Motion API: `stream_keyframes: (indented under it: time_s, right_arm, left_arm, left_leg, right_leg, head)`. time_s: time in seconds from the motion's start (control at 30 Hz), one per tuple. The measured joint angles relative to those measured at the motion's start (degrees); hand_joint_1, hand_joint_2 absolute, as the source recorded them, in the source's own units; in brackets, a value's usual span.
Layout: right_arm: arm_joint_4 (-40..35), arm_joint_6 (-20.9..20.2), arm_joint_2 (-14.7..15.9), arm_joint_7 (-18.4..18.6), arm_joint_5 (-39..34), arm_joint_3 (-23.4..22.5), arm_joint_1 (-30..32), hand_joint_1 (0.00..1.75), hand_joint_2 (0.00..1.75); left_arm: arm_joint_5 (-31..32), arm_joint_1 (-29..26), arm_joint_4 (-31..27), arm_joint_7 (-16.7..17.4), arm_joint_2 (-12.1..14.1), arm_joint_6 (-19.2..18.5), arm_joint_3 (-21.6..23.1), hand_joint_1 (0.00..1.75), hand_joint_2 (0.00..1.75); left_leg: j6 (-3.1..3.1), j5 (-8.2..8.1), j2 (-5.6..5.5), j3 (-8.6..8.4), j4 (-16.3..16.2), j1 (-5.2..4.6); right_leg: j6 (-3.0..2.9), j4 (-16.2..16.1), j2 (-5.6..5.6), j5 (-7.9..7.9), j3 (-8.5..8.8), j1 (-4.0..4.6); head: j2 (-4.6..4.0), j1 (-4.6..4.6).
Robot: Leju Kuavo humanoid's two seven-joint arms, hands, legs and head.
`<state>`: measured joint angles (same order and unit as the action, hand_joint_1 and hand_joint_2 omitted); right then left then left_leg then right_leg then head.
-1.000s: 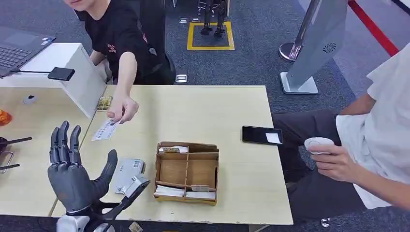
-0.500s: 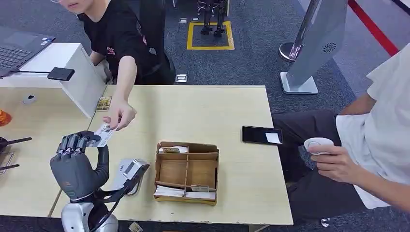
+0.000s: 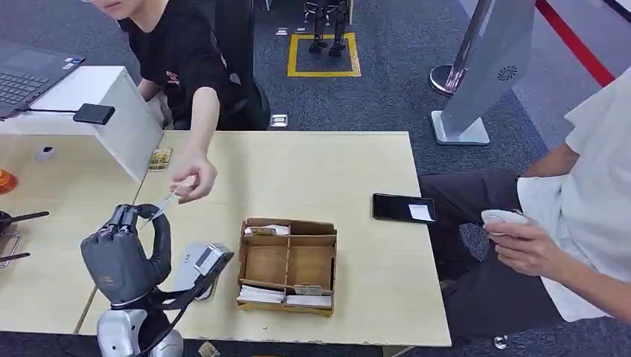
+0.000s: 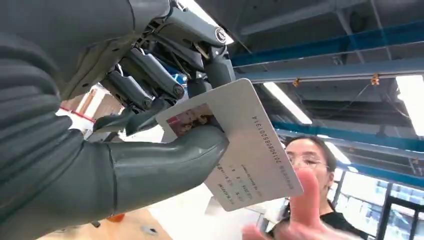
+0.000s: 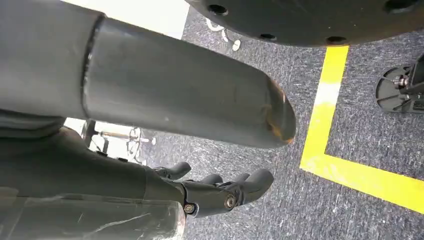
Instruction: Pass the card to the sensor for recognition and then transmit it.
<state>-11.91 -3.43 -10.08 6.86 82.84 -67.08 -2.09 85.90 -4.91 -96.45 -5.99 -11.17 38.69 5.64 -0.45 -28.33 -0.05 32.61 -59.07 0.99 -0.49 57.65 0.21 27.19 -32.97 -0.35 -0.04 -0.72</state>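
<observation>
One card [image 4: 240,145], printed number and photo, pinched by left hand [image 3: 123,253].

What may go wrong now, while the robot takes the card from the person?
1. The left hand holds the card only near one corner, so it may slip or tilt.
2. The person's hand is very near; pulling away now might tug the card loose.
3. The scanner sits close to the wooden box, so a low swing might knock either.

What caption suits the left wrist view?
The left hand pinches a card between thumb and fingers, with a person blurred behind.
</observation>
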Motion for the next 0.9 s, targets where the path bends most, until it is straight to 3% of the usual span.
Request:
stream_keyframes:
  time_s: [0.17, 0.27, 0.33, 0.43, 0.53, 0.6, 0.77, 0.9]
  right_arm:
    - [0.0, 0.0, 0.0, 0.0, 0.0, 0.0, 0.0, 0.0, 0.0]
    - [0.0, 0.0, 0.0, 0.0, -0.1, 0.0, -0.1, 0.0, 0.0]
    - [0.0, 0.0, 0.0, -0.2, -0.3, 0.0, -0.1, 0.0, 0.0]
    - [0.0, -0.2, 0.0, -0.4, -0.5, 0.0, -0.1, 0.0, 0.0]
    - [0.0, -0.4, 0.0, -0.4, -0.6, -0.1, 0.0, 0.0, 0.0]
    - [0.0, -0.6, 0.0, -0.5, -0.6, -0.2, 0.1, 0.0, 0.0]
    - [0.0, -0.8, 0.1, -0.6, -0.4, -0.2, 0.1, 0.0, 0.0]
    - [0.0, -0.8, 0.2, -0.7, -0.2, -0.2, 0.1, 0.0, 0.0]
  left_arm:
    - [-2.7, 0.0, 0.0, -0.6, 0.7, 0.0, 0.9, 1.75, 1.75]
    - [-15.9, -0.5, 1.3, -4.7, 0.3, 0.0, 1.5, 1.75, 1.75]
    - [-27.1, -0.9, 2.3, -4.0, 0.7, -0.2, 3.7, 1.75, 1.75]
    - [-38.5, -1.7, 2.5, -2.9, 2.7, -1.6, 9.2, 1.75, 1.75]
    - [-47.5, -2.5, 2.5, -2.3, 4.6, -4.8, 13.7, 1.75, 1.75]
    - [-55.9, -2.9, 2.5, -2.3, 5.8, -8.8, 16.0, 1.75, 1.75]
    - [-66.4, -3.9, 2.4, -2.8, 7.8, -13.0, 18.9, 1.75, 1.75]
    - [-68.5, -4.2, 2.4, -2.9, 8.7, -13.1, 19.1, 1.75, 1.75]
  left_leg:
    - [0.0, 0.0, 0.0, 0.01, 0.0, 0.0]
    - [0.0, -0.01, 0.0, 0.0, 0.0, -0.01]
    - [0.0, -0.01, 0.01, 0.01, 0.0, -0.01]
    - [0.0, -0.01, 0.0, 0.02, 0.0, -0.01]
    - [0.0, -0.01, 0.01, 0.02, 0.0, -0.01]
    - [0.0, -0.01, 0.0, 0.03, 0.0, -0.01]
    - [-0.01, -0.02, 0.01, 0.02, 0.0, 0.0]
    - [-0.01, -0.01, 0.01, 0.02, 0.0, 0.0]
  right_leg:
    - [0.0, 0.0, 0.0, 0.0, 0.0, 0.0]
    - [0.0, 0.0, 0.01, 0.0, 0.0, 0.0]
    - [0.01, 0.0, 0.0, 0.01, -0.01, 0.0]
    - [0.01, 0.0, 0.0, 0.01, -0.01, 0.0]
    - [0.01, 0.0, 0.01, 0.01, -0.02, 0.0]
    - [0.02, 0.0, 0.0, 0.02, -0.02, 0.0]
    - [0.02, 0.0, 0.01, 0.02, -0.02, 0.0]
    - [0.02, 0.0, 0.01, 0.02, -0.02, 0.0]
  head:
    - [0.0, 0.0]
    - [0.0, 0.02]
    - [0.0, 0.0]
    - [0.0, 0.02]
    - [0.0, 0.02]
    - [0.0, 0.02]
    - [0.0, 0.0]
    - [0.0, 0.02]
